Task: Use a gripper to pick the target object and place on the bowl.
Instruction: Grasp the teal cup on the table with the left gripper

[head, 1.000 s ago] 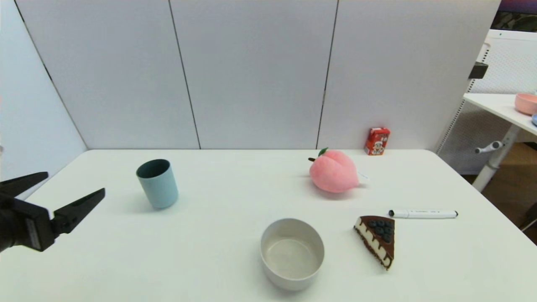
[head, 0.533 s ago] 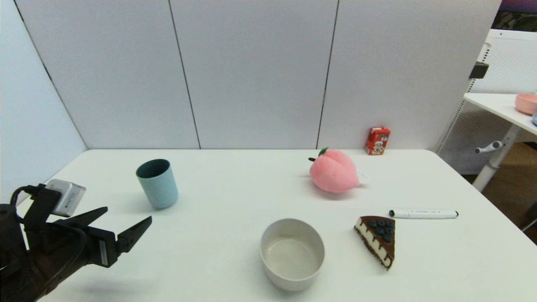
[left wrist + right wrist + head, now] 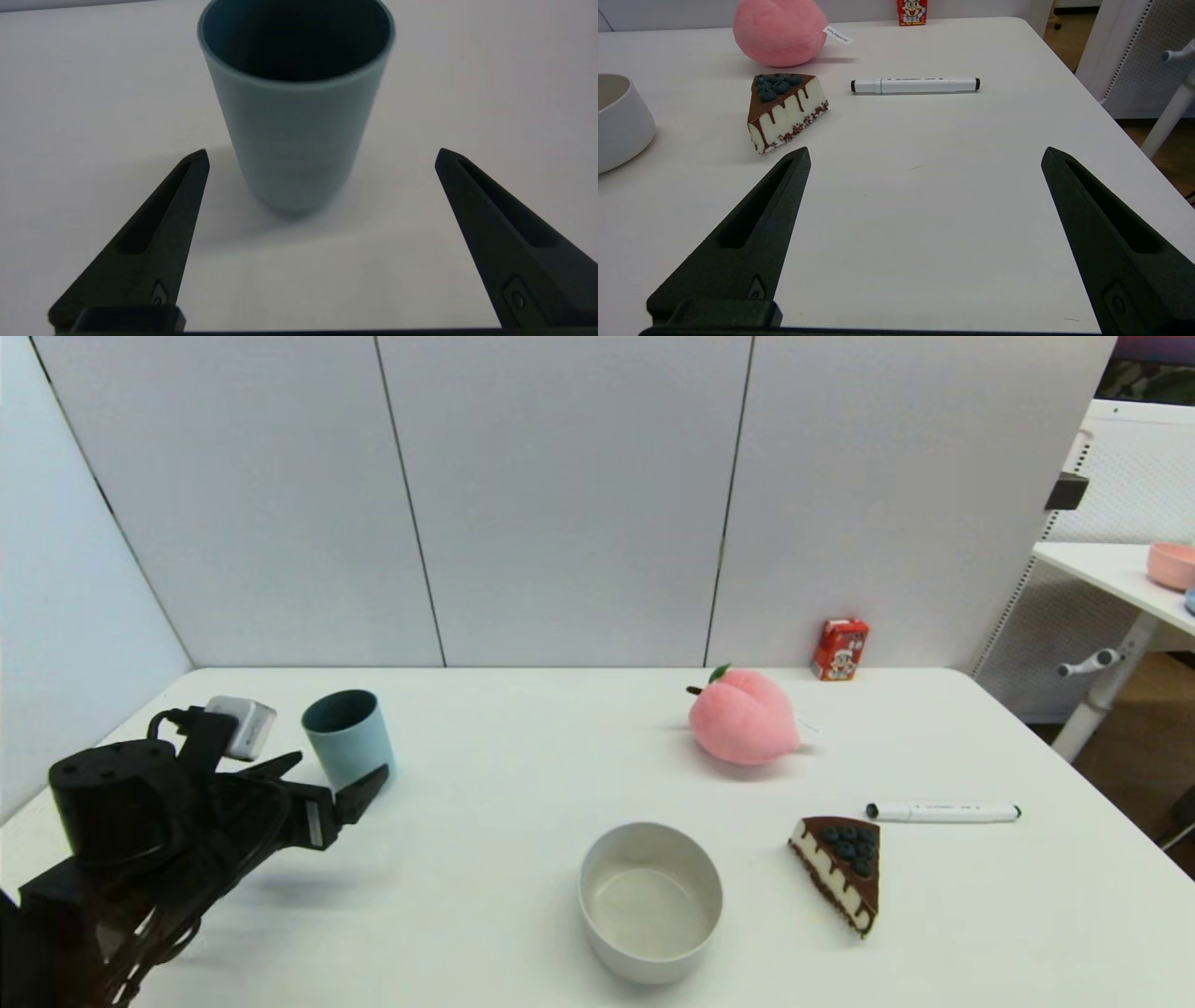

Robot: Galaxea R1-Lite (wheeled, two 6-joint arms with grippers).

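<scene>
The light blue-grey cup (image 3: 352, 739) stands upright at the table's back left; it also shows in the left wrist view (image 3: 295, 116), just ahead of the fingertips. My left gripper (image 3: 333, 777) is open and empty, its tips reaching the cup's near side without holding it (image 3: 321, 156). The off-white bowl (image 3: 651, 899) sits at the front middle, empty; its edge shows in the right wrist view (image 3: 619, 121). My right gripper (image 3: 924, 154) is open and empty over bare table at the right, out of the head view.
A pink plush peach (image 3: 742, 718), a cake slice (image 3: 843, 868), a white marker (image 3: 941, 812) and a red carton (image 3: 839, 651) lie on the right half of the white table (image 3: 523, 775). A side table with a pink bowl (image 3: 1171, 565) stands far right.
My left arm has swung forward and to the right from the table's left edge, bringing the open gripper up to the cup. Cup and bowl have not moved.
</scene>
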